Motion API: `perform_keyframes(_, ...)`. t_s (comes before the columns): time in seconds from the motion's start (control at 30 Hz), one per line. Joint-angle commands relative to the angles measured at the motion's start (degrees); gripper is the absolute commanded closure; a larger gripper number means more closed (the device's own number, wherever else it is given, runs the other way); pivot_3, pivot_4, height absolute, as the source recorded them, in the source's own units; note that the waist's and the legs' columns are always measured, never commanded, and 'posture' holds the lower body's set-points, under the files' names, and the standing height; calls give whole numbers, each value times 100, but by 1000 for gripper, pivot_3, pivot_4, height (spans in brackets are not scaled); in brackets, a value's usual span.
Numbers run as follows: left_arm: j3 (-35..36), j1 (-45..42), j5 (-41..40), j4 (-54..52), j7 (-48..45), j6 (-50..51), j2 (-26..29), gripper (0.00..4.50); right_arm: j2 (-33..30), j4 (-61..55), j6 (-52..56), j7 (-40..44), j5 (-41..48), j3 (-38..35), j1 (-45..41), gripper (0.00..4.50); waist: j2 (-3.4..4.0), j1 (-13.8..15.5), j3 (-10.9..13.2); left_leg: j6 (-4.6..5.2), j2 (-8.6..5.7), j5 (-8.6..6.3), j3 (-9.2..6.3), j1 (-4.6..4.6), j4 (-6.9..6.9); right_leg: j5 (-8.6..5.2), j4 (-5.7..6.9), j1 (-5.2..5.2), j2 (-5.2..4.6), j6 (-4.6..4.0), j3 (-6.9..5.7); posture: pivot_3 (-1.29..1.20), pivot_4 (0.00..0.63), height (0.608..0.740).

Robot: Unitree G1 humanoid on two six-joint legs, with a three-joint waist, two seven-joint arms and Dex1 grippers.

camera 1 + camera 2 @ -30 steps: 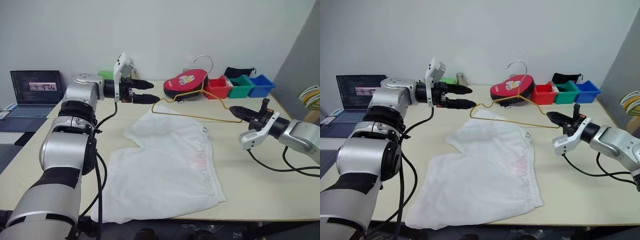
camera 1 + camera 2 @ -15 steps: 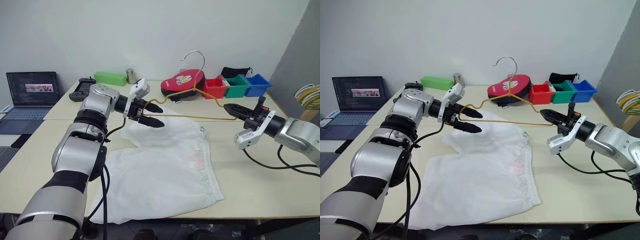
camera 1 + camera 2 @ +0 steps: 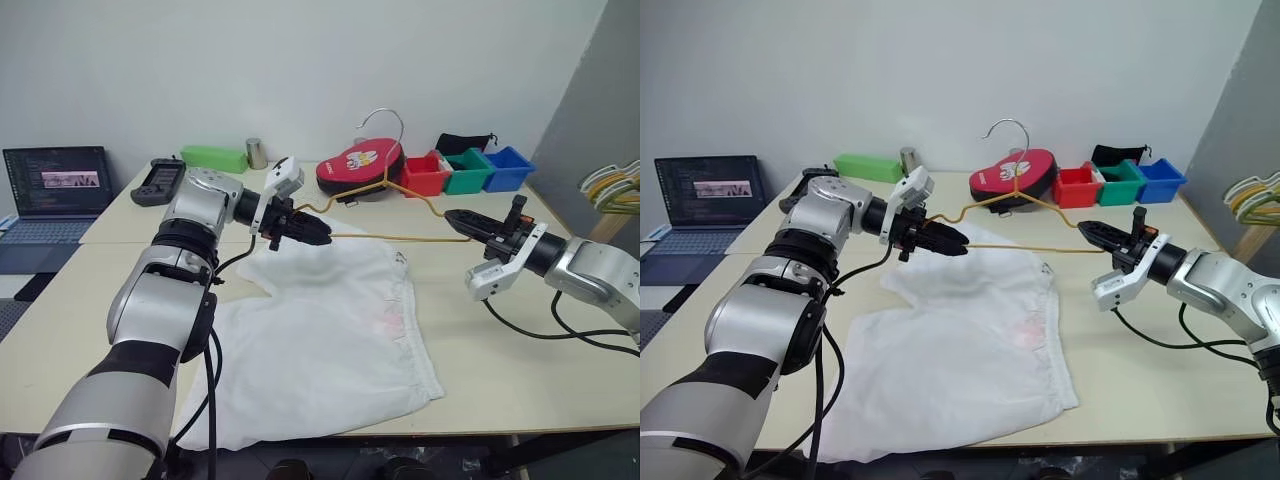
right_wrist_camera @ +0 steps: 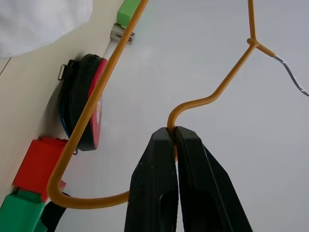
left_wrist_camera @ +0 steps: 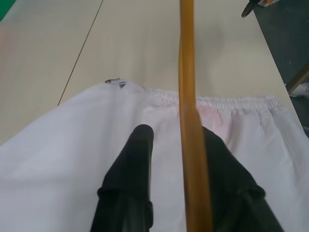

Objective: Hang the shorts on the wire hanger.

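Left eye view, going from the left side: a laptop (image 3: 55, 183) is sitting open on a separate lower desk, cut off by the frame edge. Next to it on the counter (image 3: 520, 340) there's a dark handheld gadget (image 3: 159, 181), a green box (image 3: 214, 158) and a small metal can (image 3: 256, 153).

The left end effector (image 3: 318, 232) is reaching across over the top edge of the shorts (image 3: 325, 340). In the left wrist view the wire hanger (image 3: 400, 236) is running between its two black fingers (image 5: 137, 164), with the bar covering most of one finger, so I honestly can't tell if they're pinching it or just sitting around it. They're looking nearly closed, though.

The shorts are lying flat and spread on the counter, waistband toward the right, with the near hem hanging slightly over the front edge. The faint pink print is barely showing.

The hanger is being held up above the far edge of the shorts, hook pointing up in front of a red round case (image 3: 362, 168). Behind that, red, green and blue bins (image 3: 478, 172) are lined up with something black (image 3: 468, 143) behind them, too dark to make out.

The right end effector (image 3: 452, 219) is clamping fully shut on the hanger's right shoulder bend; the right wrist view is showing that clearly. Some other hangers (image 3: 612, 187) are poking in at the far right, cut off.
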Motion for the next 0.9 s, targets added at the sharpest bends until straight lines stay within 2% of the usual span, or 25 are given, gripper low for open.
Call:
perform_keyframes(0.03, 61, -38, -97, -215, -39, -4, 1, 4140, -9, -34, -39, 11, 118, -154, -129, 4500, 0, -1, 0, 0, 0, 0, 0, 0, 0, 0, 3, -2, 0, 0, 0, 163, 0, 740)
perform_keyframes(0.07, 55, -19, -97, -232, -39, -8, 1, 4361, -3, -16, -36, 20, 128, -158, -132, 4500, 0, -1, 0, 0, 0, 0, 0, 0, 1, -1, 7, -3, 0, -1, 0, 162, 0, 740)
perform_keyframes(0.13, 52, 12, -98, -259, -39, -3, -2, 4449, 4, 7, -37, 30, 139, -164, -136, 4500, 0, -1, 0, 0, 0, 0, 1, 0, 3, -1, 13, -4, 0, -2, 1, 160, 0, 740)
perform_keyframes(0.37, 191, 63, 58, -281, 284, -247, -85, 4473, 24, 81, -43, 253, 336, -175, -102, 4500, 0, -11, 0, 5, 0, 3, 1, 2, 3, -3, 26, -7, 2, -5, 1, 153, 0, 740)
perform_keyframes(0.5, 258, 140, 124, -366, 687, -694, -144, 4473, 106, 94, 161, 907, 1056, -190, 19, 4500, 0, -13, 0, 6, 0, 4, 2, 3, 3, -3, 26, -6, 2, -5, 3, 143, 0, 740)
perform_keyframes(0.53, 283, 196, 113, -446, 779, -783, -166, 4473, 125, 30, 312, 1268, 1483, -194, 90, 3994, 0, -12, 0, 6, 0, 4, 2, 3, 3, -3, 26, -6, 2, -6, 4, 142, 0, 740)
perform_keyframes(0.57, 300, 235, 108, -499, 840, -845, -182, 4473, 135, -22, 422, 1542, 1794, -201, 140, 3883, -1, -14, 0, 6, 0, 4, 2, 4, 4, -3, 26, -6, 2, -6, 3, 141, 0, 740)
perform_keyframes(0.67, 309, 499, 148, -732, 1079, -1121, -209, 4473, 64, -348, 966, 2588, 2874, -230, 305, 3116, -1, -12, -1, 7, 1, 4, 2, 4, 5, -3, 26, -6, 2, -5, 3, 138, 0, 740)
perform_keyframes(0.8, 237, 936, 353, -1201, 1681, -1759, -215, 4473, 86, -1291, 3080, 4008, 4917, -599, 681, 2113, 0, -1, -1, 7, 5, 4, -3, 7, 7, -2, 29, -5, 2, -6, 0, 134, 0, 740)
perform_keyframes(0.9, -18, 1282, 831, -1509, 2177, -2894, -84, 4473, 176, -1677, 4621, 4310, 5843, -984, 535, 1415, 0, 16, -1, 8, 9, 5, -5, 7, 10, 1, 35, -6, 1, -10, -2, 136, 0, 740)
